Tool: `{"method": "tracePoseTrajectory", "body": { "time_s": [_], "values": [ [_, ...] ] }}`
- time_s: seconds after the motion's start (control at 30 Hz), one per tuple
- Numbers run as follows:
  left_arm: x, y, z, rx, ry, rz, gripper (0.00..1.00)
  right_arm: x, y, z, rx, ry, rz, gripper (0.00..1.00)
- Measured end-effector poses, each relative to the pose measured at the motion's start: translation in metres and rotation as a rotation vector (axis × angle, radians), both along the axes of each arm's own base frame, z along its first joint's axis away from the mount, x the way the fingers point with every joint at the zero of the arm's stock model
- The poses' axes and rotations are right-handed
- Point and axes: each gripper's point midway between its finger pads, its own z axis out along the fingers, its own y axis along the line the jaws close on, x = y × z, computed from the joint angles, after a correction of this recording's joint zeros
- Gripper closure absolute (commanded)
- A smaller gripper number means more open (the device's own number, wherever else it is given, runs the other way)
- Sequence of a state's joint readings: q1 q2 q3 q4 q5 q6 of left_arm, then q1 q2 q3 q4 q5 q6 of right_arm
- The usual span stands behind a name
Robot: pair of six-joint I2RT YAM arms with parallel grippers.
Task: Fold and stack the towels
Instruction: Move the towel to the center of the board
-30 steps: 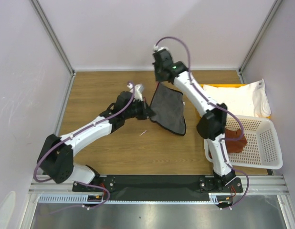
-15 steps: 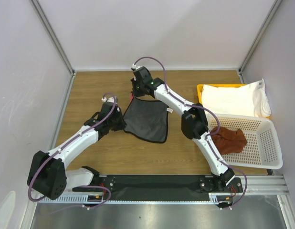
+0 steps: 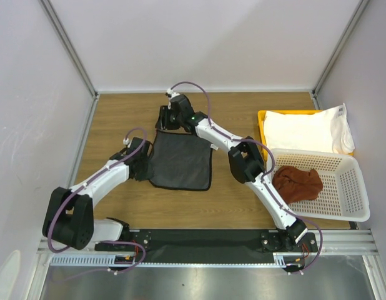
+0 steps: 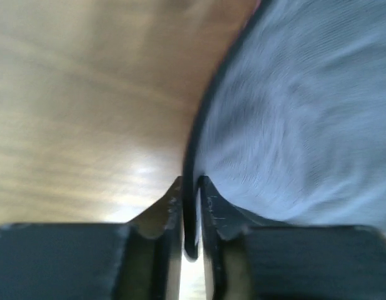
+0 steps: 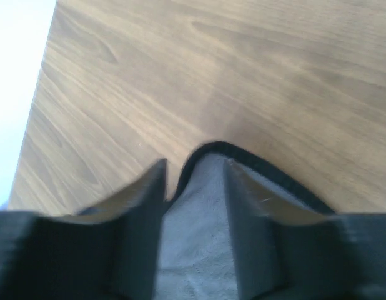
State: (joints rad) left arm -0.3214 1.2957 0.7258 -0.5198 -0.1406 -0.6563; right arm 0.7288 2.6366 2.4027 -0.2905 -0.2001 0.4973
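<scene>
This looks like a robot lab, not a home. A left arm (image 3: 102, 180) and a right arm (image 3: 274, 203) with purple wires are bolted to a metal rail (image 3: 355, 239) at the bottom of the frame. Plain pale walls (image 3: 212, 44) box in the wooden tabletop (image 3: 199, 209).

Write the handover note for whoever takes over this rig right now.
Grippers: the left gripper is shut on the left hem of the dark grey towel. The right gripper is open, with the towel's far corner between its fingers.
Things: the dark grey towel lies spread flat on the table. The reddish-brown towel sits crumpled in the white basket. The white towel lies on the yellow tray.
Done: dark towel laid out.
Left: fold it, take out and fold the reddish-brown one, then stack.
</scene>
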Motion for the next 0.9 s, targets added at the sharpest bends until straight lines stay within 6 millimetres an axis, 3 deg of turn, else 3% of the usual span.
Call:
{"method": "tracePoseTrajectory", "body": {
  "time_s": [0.03, 0.1, 0.2, 0.33, 0.53, 0.63, 0.77, 0.9],
  "values": [
    [-0.006, 0.004, -0.004, 0.017, 0.032, 0.006, 0.66, 0.004, 0.000, 0.002, 0.011, -0.009, -0.005, 0.32],
    [-0.016, 0.010, -0.011, 0.045, 0.085, 0.019, 0.60, 0.011, -0.003, 0.005, 0.023, -0.020, -0.016, 0.23],
    [-0.023, 0.019, -0.011, 0.084, 0.130, 0.029, 0.28, 0.022, -0.011, 0.013, 0.031, -0.039, -0.031, 0.20],
    [-0.003, 0.029, 0.011, 0.146, 0.117, 0.052, 0.10, 0.022, -0.037, 0.020, 0.012, 0.015, -0.052, 0.16],
    [0.047, 0.027, 0.061, 0.168, -0.020, 0.015, 0.09, 0.013, -0.115, 0.057, -0.039, 0.098, -0.131, 0.16],
    [0.060, 0.017, 0.076, 0.138, -0.071, -0.030, 0.09, 0.004, -0.161, 0.081, -0.056, 0.116, -0.195, 0.20],
    [0.061, 0.007, 0.074, 0.093, -0.062, -0.061, 0.13, -0.029, -0.203, 0.091, -0.094, 0.177, -0.248, 0.28],
    [0.052, 0.005, 0.053, 0.082, 0.006, -0.056, 0.23, -0.083, -0.217, 0.063, -0.150, 0.307, -0.244, 0.51]
  ]
}}
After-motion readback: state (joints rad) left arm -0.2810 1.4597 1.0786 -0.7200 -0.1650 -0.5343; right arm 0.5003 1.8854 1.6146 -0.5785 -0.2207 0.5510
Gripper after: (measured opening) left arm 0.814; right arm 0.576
